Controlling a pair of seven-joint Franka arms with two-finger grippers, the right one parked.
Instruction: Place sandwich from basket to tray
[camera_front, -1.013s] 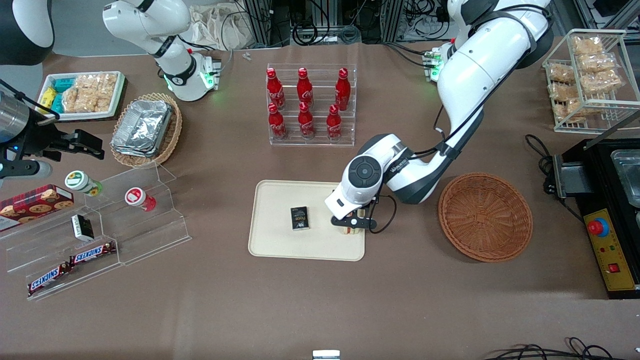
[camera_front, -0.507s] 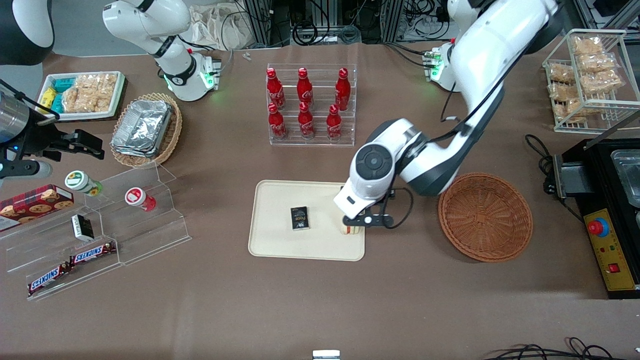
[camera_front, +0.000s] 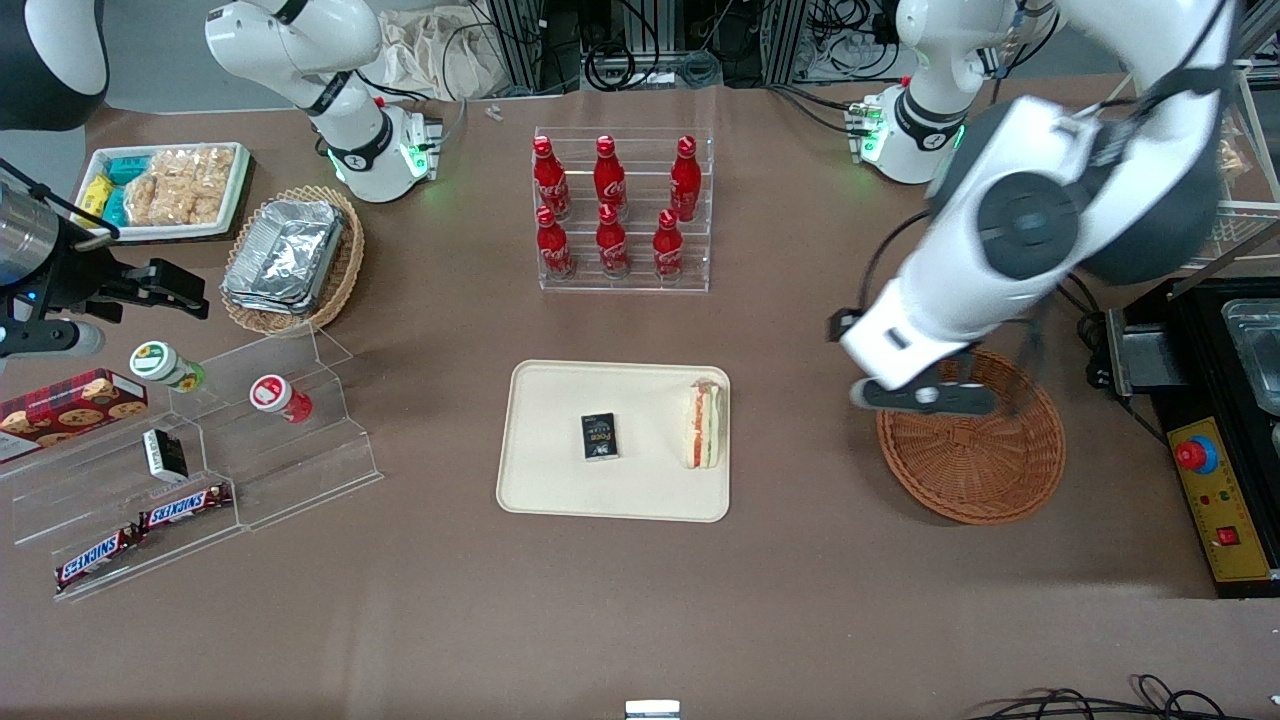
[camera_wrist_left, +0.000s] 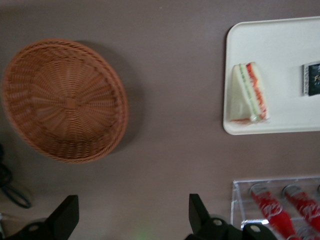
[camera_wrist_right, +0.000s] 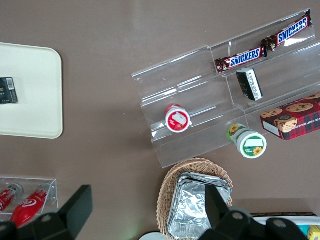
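The sandwich (camera_front: 703, 424) lies on the tray (camera_front: 560, 490), tight against the rim nearest the basket (camera_front: 985, 470), beside a small black packet (camera_front: 599, 436). The hand (camera_front: 925, 396) hangs above the basket, fingers (camera_wrist_left: 64, 219) spread wide and holding nothing. Little looks left to go wrong: the sandwich sits so close to the edge that a knock to the tray might tip it onto the table (camera_front: 800, 600).
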